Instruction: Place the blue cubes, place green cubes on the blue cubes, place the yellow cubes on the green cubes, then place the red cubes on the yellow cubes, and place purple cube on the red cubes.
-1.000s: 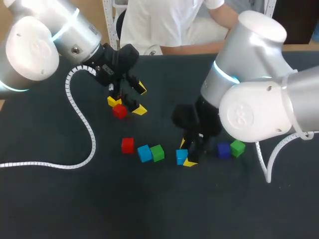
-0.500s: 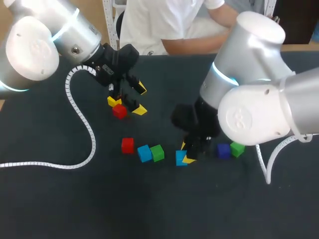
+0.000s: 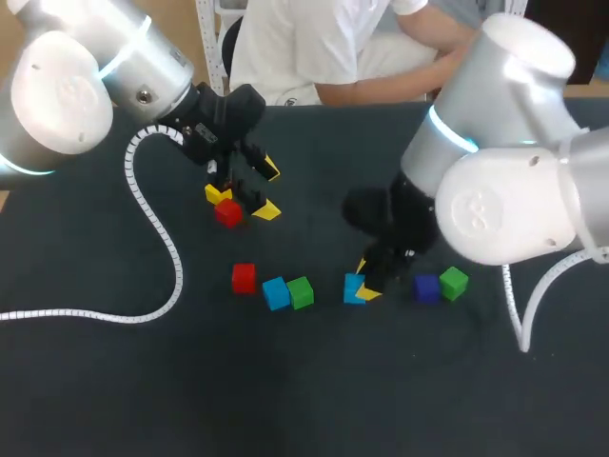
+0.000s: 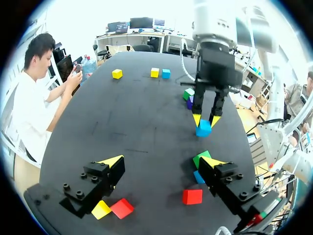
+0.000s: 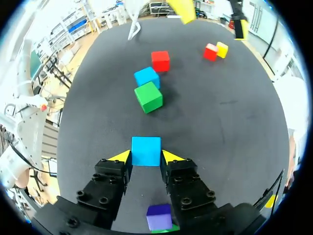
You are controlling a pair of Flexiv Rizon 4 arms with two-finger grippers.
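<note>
As seen from its wrist, right gripper point(image 5: 146, 156) pinching blue cube point(image 5: 146, 151) between its tips, purple cube point(image 5: 159, 217) behind its fingers, left gripper point(image 4: 162, 161) spread wide, red cube point(image 4: 122, 208) and yellow cube point(image 4: 101, 209) beside one finger, far yellow cube point(image 4: 117, 73) ahead, shown by that wrist alone.
</note>
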